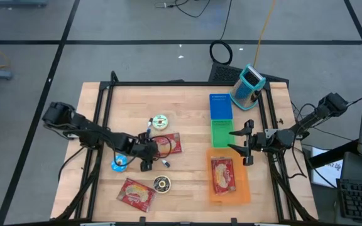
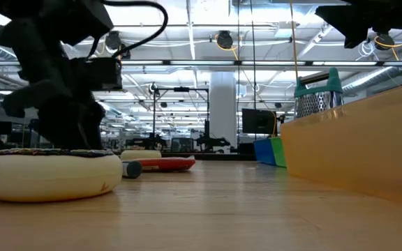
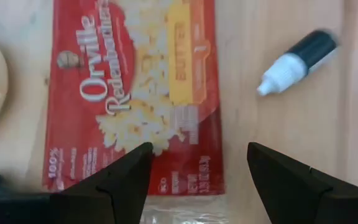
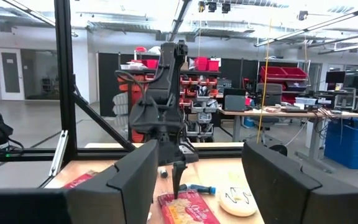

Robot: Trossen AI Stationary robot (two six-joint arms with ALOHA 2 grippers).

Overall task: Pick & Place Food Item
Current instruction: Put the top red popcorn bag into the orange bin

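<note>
So on the left of the overhead frame my left tool is down low on the tabletop, fingers spread wide and holding nothing. It sits right at the edge of a red Orville Redenbacher's butter popcorn bag lying flat just left of center. In the left wrist picture my two dark fingers straddle the near end of that popcorn bag, with a small dropper bottle, white tip and dark body, lying on the wood just beside it. A blue item sits just left of the tool.

Lower left there's a second red popcorn bag, with a small round thing next to it. Another round item with a green ring sits above the middle bag.

Moving right: a blue bin at upper center-right, a green bin touching it just below, then an orange bin at lower right with a third popcorn bag lying inside it.

My right tool hovers by the top edge of the orange bin, jaws wide apart, empty. A teal-topped grater stands at the upper right of the tabletop.
</note>
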